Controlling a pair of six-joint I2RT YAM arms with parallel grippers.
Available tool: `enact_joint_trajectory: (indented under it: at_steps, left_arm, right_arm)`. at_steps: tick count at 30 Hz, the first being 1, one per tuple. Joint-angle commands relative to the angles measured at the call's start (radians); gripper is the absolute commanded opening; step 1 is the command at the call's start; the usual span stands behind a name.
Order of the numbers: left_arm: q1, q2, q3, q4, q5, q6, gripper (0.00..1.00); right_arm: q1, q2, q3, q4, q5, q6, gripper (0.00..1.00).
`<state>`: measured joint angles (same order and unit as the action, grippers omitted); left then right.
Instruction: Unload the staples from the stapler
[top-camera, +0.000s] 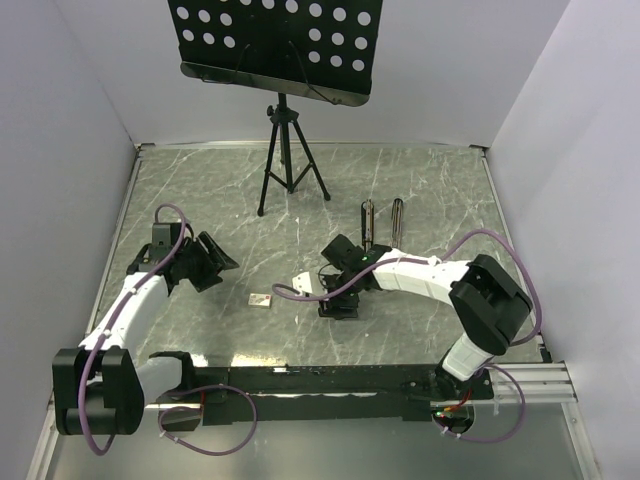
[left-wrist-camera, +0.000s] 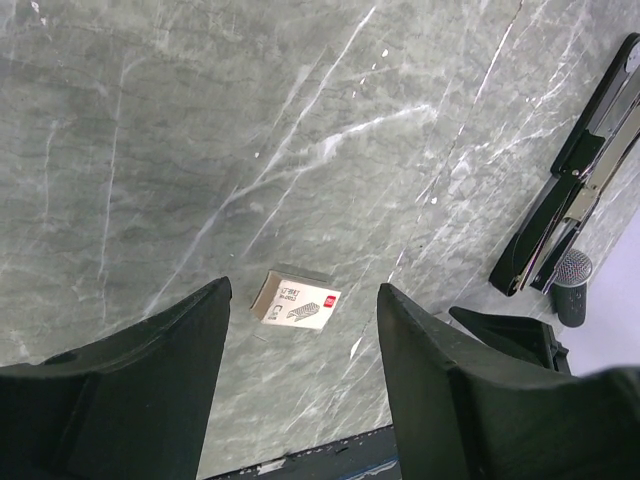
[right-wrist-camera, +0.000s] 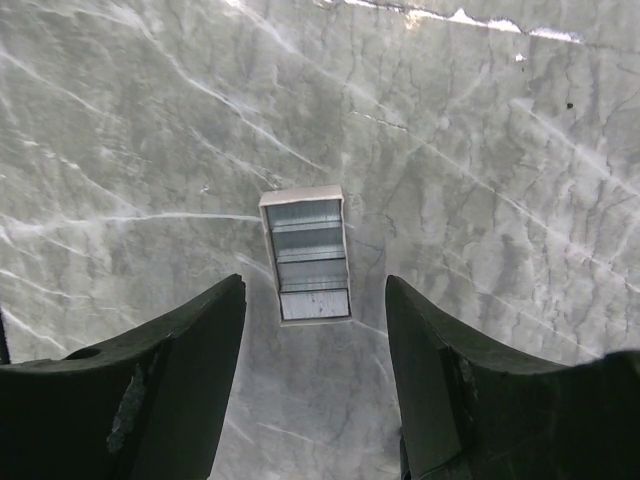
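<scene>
The stapler (top-camera: 382, 222) lies opened flat on the marble table as two narrow dark bars, right of centre; it also shows at the right edge of the left wrist view (left-wrist-camera: 575, 190). The staples (top-camera: 301, 283) are silvery strips in a small white tray (right-wrist-camera: 307, 255) on the table. My right gripper (top-camera: 328, 283) is open and empty just right of the tray, which lies a little beyond its fingertips (right-wrist-camera: 315, 280). My left gripper (top-camera: 222, 273) is open and empty at the left, its fingers (left-wrist-camera: 303, 290) framing a small staple box (left-wrist-camera: 295, 302) that lies further off.
The small cardboard staple box (top-camera: 260, 299) lies left of the tray. A black tripod (top-camera: 288, 160) with a perforated music-stand top (top-camera: 270, 45) stands at the back. White walls enclose the table on three sides.
</scene>
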<state>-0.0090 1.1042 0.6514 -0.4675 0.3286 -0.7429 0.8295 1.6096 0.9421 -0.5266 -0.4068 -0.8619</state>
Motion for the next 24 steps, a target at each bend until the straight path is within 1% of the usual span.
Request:
enact_joint_trajectory:
  at_steps: [1,2,8,9,24]
  left_arm:
    - [0.007,0.000,0.010,0.044,0.026,0.025,0.65]
    - [0.007,0.003,0.010,0.046,0.026,0.027,0.65]
    - [0.007,0.028,0.013,0.047,0.035,0.031,0.65]
    - [0.032,0.025,0.013,0.046,0.036,0.033,0.65]
    - [0.041,0.023,0.013,0.041,0.033,0.030,0.64]
  right_arm:
    - [0.019,0.018,0.003,0.054,0.039,-0.008,0.64]
    - [0.022,0.021,0.006,0.065,0.061,-0.005,0.64]
    - [0.046,0.029,-0.005,0.080,0.074,0.006,0.61]
    - [0.048,0.029,-0.006,0.077,0.074,0.008,0.61]
    - [0.066,0.047,-0.011,0.054,0.091,0.027,0.59]
